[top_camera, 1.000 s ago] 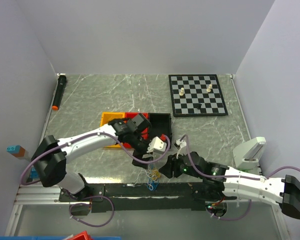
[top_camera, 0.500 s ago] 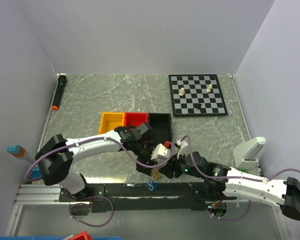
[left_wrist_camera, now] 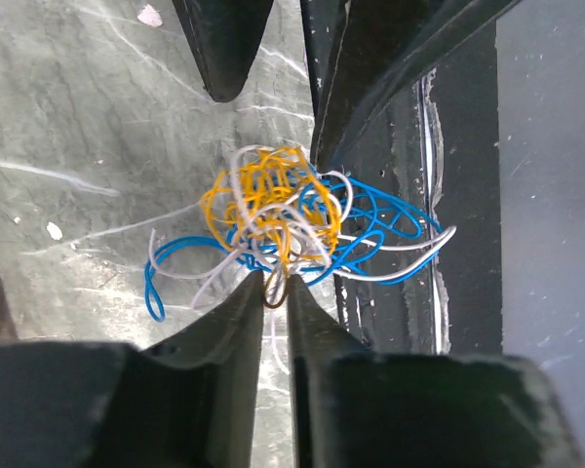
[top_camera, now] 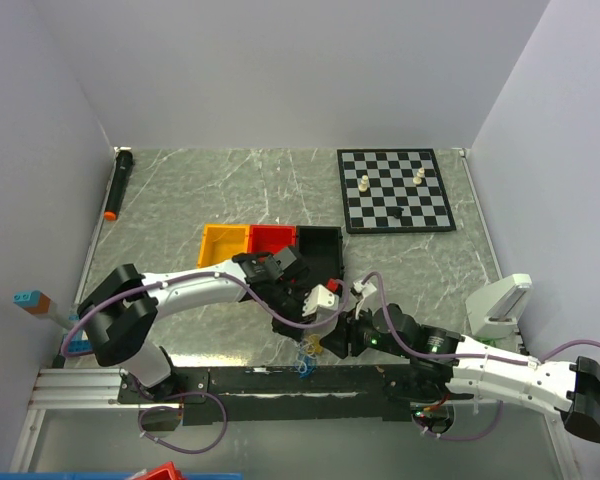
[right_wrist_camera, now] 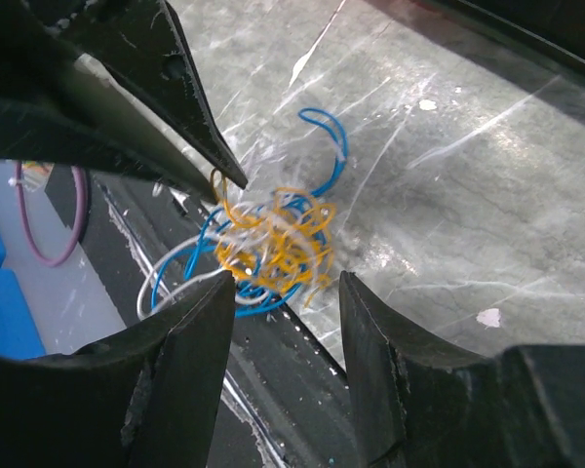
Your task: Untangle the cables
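The cables [top_camera: 306, 350] are a small clump of blue, yellow-orange and white curly wires [left_wrist_camera: 283, 224] at the table's near edge, partly over the black rail. My left gripper [left_wrist_camera: 275, 283] has its jaws nearly together, pinching an orange loop and a white strand at the clump's rim. In the top view it [top_camera: 302, 335] reaches in from the left. My right gripper [right_wrist_camera: 288, 283] is open, its two fingers set just short of the clump [right_wrist_camera: 273, 244], one tip against the blue loops. It [top_camera: 330, 345] comes in from the right.
Orange [top_camera: 223, 243], red [top_camera: 273, 238] and black [top_camera: 320, 250] bins stand behind the grippers. A chessboard [top_camera: 395, 190] with a few pieces lies at the back right, a black marker [top_camera: 117, 183] along the left edge. The black rail [top_camera: 240, 380] runs along the near edge.
My left gripper has come down and toward the near edge onto the clump and closed from wide open to a pinch. The right gripper stayed about where it was and open.
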Controlling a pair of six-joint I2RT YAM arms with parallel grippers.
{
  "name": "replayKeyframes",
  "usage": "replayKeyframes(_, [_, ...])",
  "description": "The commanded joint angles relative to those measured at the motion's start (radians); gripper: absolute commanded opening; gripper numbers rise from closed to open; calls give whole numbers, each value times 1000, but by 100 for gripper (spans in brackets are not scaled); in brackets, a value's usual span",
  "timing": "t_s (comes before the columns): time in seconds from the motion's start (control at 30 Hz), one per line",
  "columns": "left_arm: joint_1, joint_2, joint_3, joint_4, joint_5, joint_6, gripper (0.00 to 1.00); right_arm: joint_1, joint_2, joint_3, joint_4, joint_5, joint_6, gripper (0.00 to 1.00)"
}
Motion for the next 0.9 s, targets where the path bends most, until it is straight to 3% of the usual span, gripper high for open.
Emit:
replayKeyframes(0.0, [10,-23,44,3,27,12,18,-4,10,15,32,-32,-32,54])
replayKeyframes(0.2, [29,-65,63,-14,6,21,7,-4,53,16,67,-35,-52,54])
replayKeyframes(0.27, [40,-80,70,-6,2,7,8,-4,76,21,111,-35,-63,54])
replayKeyframes(0.47, [43,-112,75,-18,9,-25,30,-4,155,59,145,-12,-95,54])
replayKeyframes(0.7, [43,-147,11,14,-31,-19,35,-4,179,71,145,83,-90,54])
replayKeyframes(0.8, [45,-154,-25,29,-86,-1,55,-4,178,71,141,102,-87,56])
replayKeyframes(0.87, [46,-151,-42,32,-122,12,61,-4,182,70,142,103,-84,56])
